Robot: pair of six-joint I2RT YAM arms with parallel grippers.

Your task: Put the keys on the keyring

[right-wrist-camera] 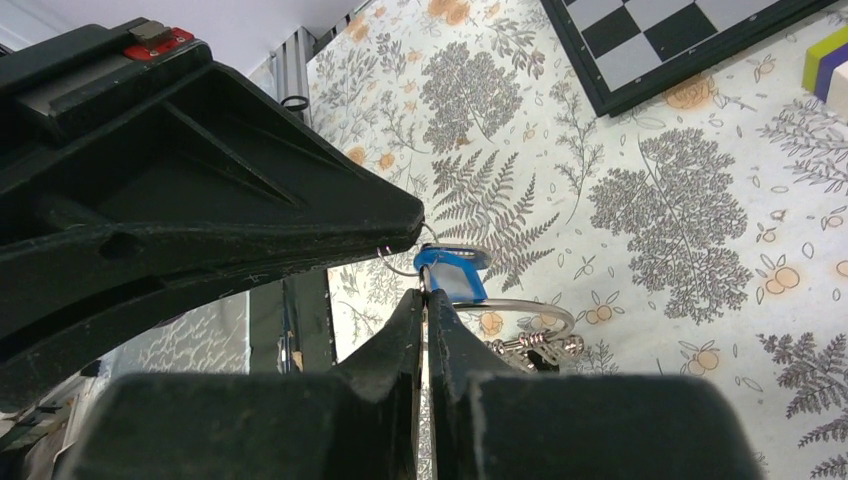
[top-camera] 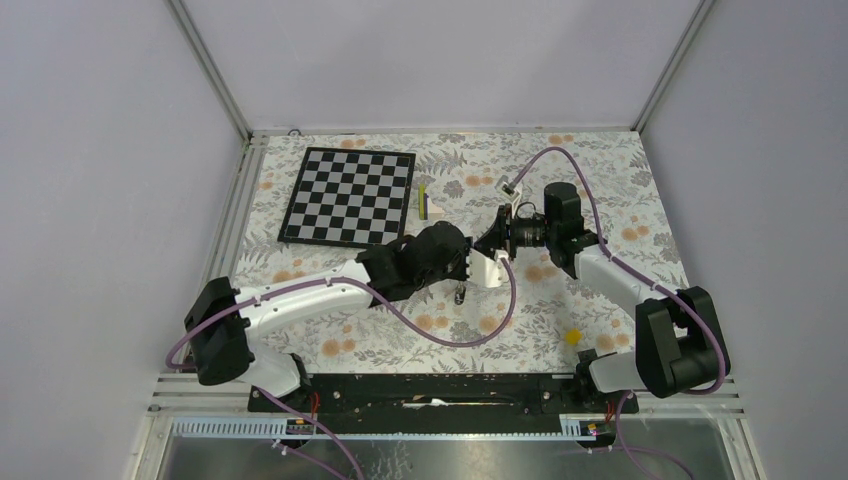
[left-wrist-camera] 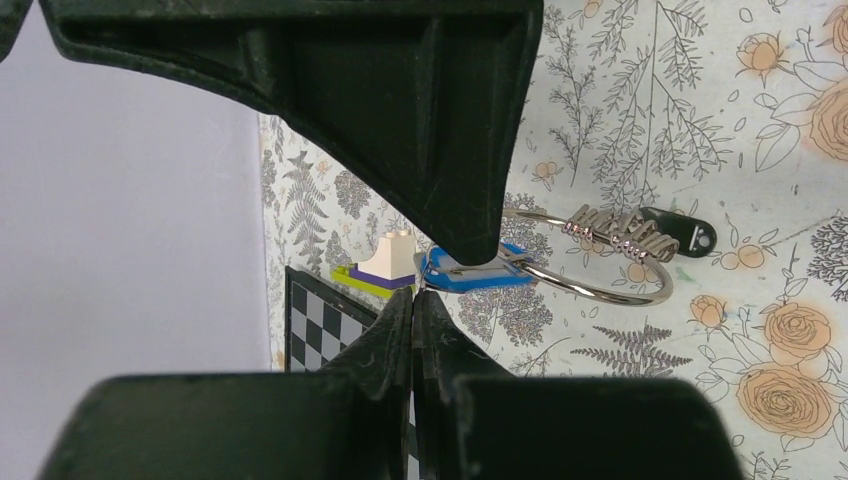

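My two grippers meet tip to tip above the middle of the table. The left gripper point(left-wrist-camera: 415, 296) point(top-camera: 478, 264) is shut on a thin wire loop at the end of the blue key point(left-wrist-camera: 476, 272). My right gripper point(right-wrist-camera: 425, 293) point(top-camera: 497, 241) is shut on the silvery keyring, next to that blue key point(right-wrist-camera: 452, 270). The silvery keyring point(left-wrist-camera: 612, 292) point(right-wrist-camera: 543, 309) runs behind the blue head and hangs off to the side. It carries a fan of small metal pieces point(left-wrist-camera: 618, 235) point(right-wrist-camera: 533, 346). The black key point(left-wrist-camera: 690, 234) hangs beside the fan. In the top view these show only as a small dark shape below the grippers.
A chessboard point(top-camera: 348, 196) lies at the back left. A small white, purple and green block point(top-camera: 428, 203) point(left-wrist-camera: 385, 266) stands just right of it. A small yellow block point(top-camera: 572, 337) sits near the right arm's base. Walls close off the left, back and right sides.
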